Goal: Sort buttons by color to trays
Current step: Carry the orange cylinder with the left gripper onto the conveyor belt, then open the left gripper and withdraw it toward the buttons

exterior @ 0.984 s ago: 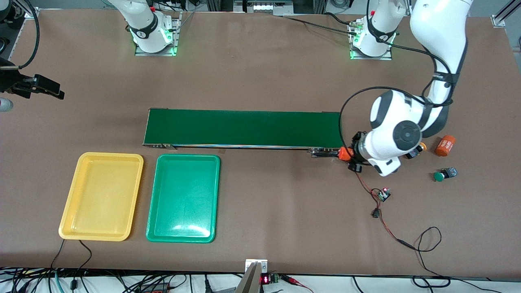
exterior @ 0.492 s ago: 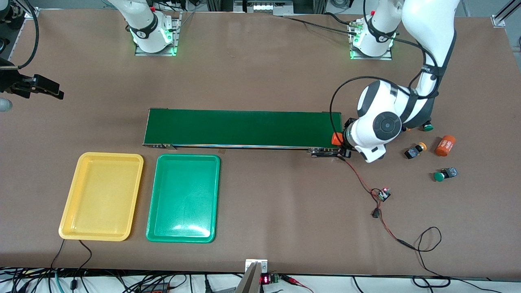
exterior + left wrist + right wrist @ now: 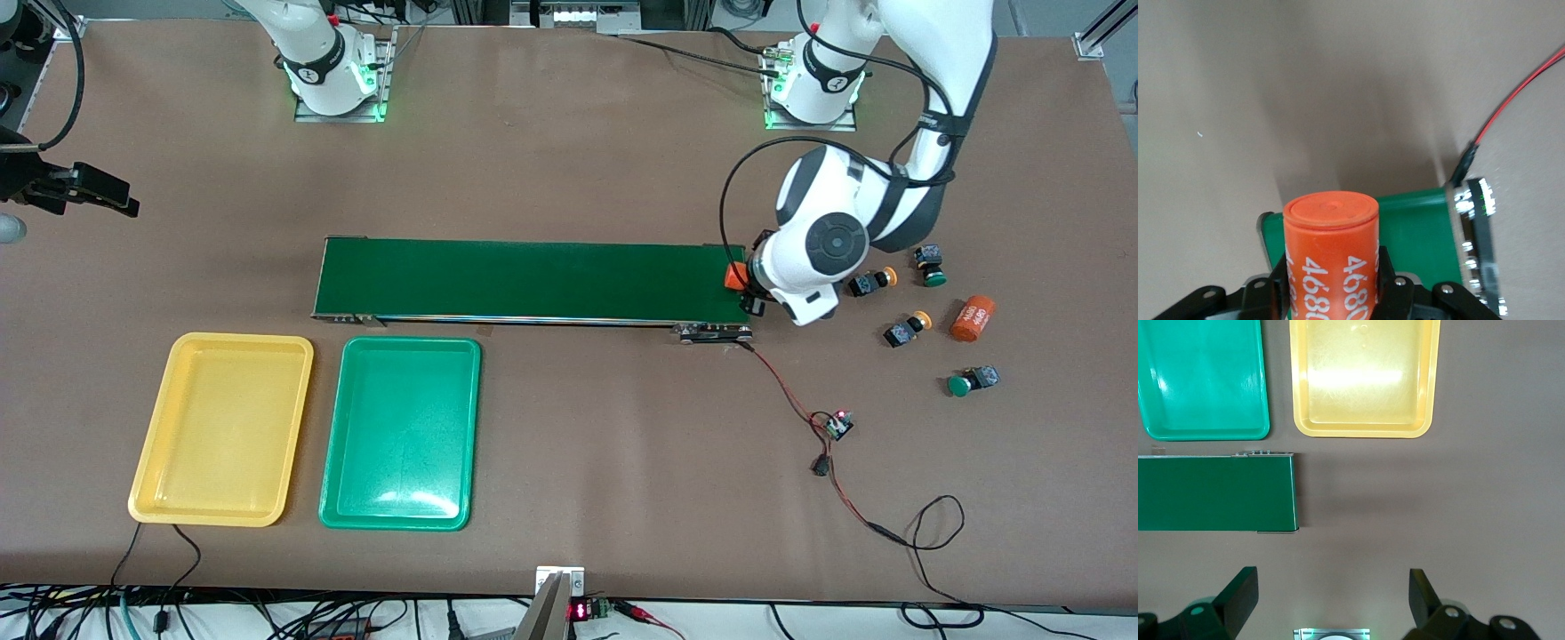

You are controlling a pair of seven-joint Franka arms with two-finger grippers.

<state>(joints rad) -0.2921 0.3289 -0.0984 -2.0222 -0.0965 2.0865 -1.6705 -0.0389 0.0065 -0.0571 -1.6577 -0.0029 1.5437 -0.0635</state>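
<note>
The left gripper [image 3: 745,289] has swung across over the conveyor belt's [image 3: 533,280] end, clamping an orange cylinder [image 3: 1331,257]. Four buttons [image 3: 907,329] lie scattered at the left arm's end; yellow tray [image 3: 151,480] and green tray [image 3: 342,498] look bare. Right gripper [image 3: 1331,603] waits, spread wide.

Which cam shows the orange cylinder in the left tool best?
Left wrist view: the cylinder fills the foreground, white print readable, clamped in the left tool. Front view shows only an orange sliver beside the arm. Right wrist view doesn't show it.
</note>
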